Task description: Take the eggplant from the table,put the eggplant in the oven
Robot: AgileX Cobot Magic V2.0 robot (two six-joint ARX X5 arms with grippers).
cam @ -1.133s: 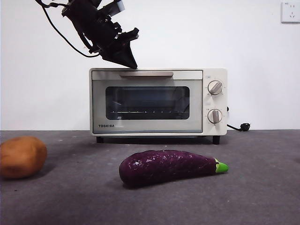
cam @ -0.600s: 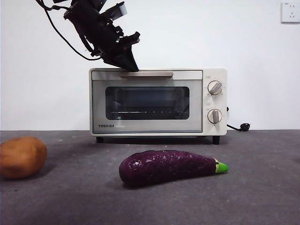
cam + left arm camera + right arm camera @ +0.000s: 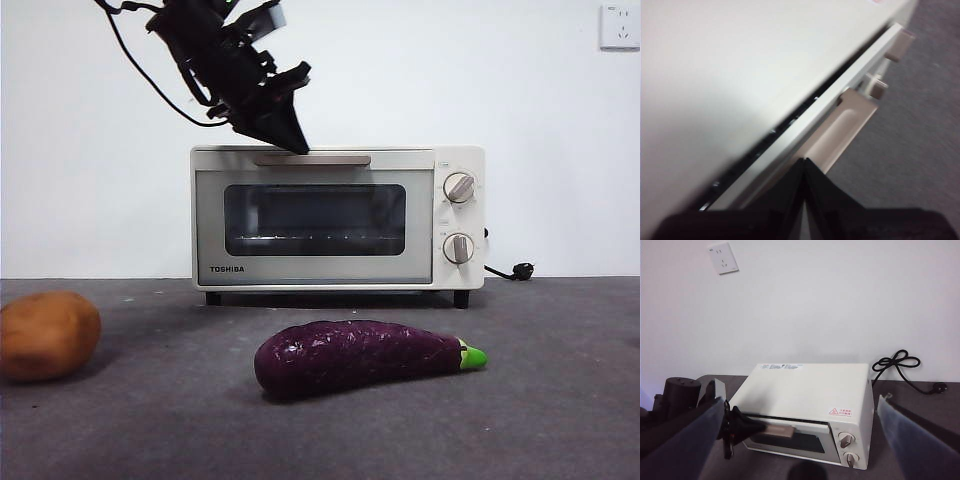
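Right up front, the eggplant (image 3: 358, 357) is laid on its side on the dark grey counter (image 3: 560, 400), green stem tip pointed to the right in the front view, nothing touching it. Off to the left edge at about the same depth, an orange-brown potato (image 3: 48, 334) is parked on the counter too, well apart from the eggplant.

Further back, the cream oven (image 3: 338, 218) is set against the white wall, and its door is cracked open a little at the top – a dark gap is seen in the left wrist view. The left gripper (image 3: 290, 140) is planted at the beige handle (image 3: 312, 159), near its middle, jaws pinched together to a point with no gap. The right gripper (image 3: 800, 412) is held high and back, jaws spread wide, nothing in them. A black power cord (image 3: 508, 270) is trailed behind the oven.
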